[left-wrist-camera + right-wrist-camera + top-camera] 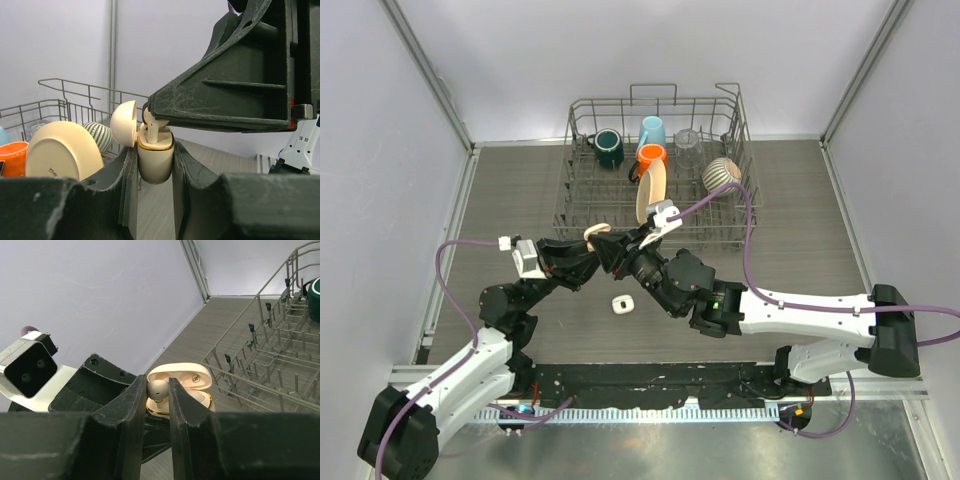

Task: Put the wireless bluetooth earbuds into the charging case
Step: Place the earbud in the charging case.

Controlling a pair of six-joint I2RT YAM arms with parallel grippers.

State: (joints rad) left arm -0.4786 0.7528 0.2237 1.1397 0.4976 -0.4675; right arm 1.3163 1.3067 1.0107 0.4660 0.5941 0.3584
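Note:
The cream charging case [155,159] with a gold rim is held upright above the table, my left gripper [155,167] shut on its body. Its lid [124,123] stands open to the left. My right gripper [158,396] is shut on a white earbud [158,388], whose stem [152,129] reaches down into the open case [186,383]. In the top view the left gripper [588,250] and right gripper [623,247] meet at the case [596,234] just in front of the rack. A small white rounded piece [623,304] with a dark spot lies on the table below them.
A wire dish rack [582,205] stands at the back. It holds a dark green mug [609,148], a light blue mug [652,130], an orange mug [651,155], a beige plate [651,192], a glass [687,140] and a striped bowl [721,174]. Walls close both sides.

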